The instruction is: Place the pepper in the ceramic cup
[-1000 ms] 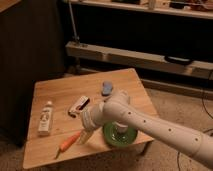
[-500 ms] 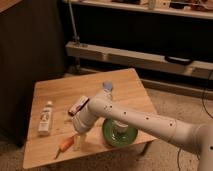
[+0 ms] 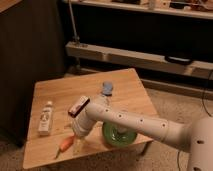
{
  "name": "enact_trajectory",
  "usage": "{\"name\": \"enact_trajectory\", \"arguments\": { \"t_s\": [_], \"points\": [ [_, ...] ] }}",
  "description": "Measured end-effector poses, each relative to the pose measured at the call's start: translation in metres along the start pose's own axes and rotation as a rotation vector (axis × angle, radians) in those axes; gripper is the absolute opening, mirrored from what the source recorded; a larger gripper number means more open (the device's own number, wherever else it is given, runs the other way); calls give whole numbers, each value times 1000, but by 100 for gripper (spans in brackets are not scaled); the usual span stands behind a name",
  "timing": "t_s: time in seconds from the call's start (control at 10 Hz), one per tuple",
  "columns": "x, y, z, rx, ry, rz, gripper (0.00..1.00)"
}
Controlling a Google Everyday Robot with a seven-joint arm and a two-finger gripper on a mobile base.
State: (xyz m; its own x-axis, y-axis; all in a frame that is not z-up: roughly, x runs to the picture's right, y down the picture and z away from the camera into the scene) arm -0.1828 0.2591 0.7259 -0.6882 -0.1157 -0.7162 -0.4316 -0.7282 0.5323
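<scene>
The pepper [image 3: 65, 145], small and orange-red, lies on the wooden table [image 3: 125, 90] near its front left edge. My gripper [image 3: 76, 141] points down at the end of the white arm [image 3: 135, 124], just right of the pepper and very close to it. A pale round shape [image 3: 121, 132] shows in the middle of the green saucer [image 3: 111, 136], partly under the arm. It may be the ceramic cup, but I cannot tell for sure.
A white bottle [image 3: 46, 118] lies at the table's left side. A red and white packet [image 3: 79, 106] sits mid-table beside the wrist. A blue-topped object [image 3: 106, 89] stands behind the arm. Dark shelving runs behind the table.
The arm has swung left and lowered. The gripper has moved down next to the pepper. The objects on the table have not moved.
</scene>
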Motion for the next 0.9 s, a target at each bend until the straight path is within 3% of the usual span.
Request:
{"name": "enact_trajectory", "arguments": {
  "t_s": [0.5,0.7,0.9],
  "points": [
    [8,-3,31,20,23,1,79],
    [9,1,36,22,31,12,62],
    [13,3,45,34,32,5,37]
  ]
}}
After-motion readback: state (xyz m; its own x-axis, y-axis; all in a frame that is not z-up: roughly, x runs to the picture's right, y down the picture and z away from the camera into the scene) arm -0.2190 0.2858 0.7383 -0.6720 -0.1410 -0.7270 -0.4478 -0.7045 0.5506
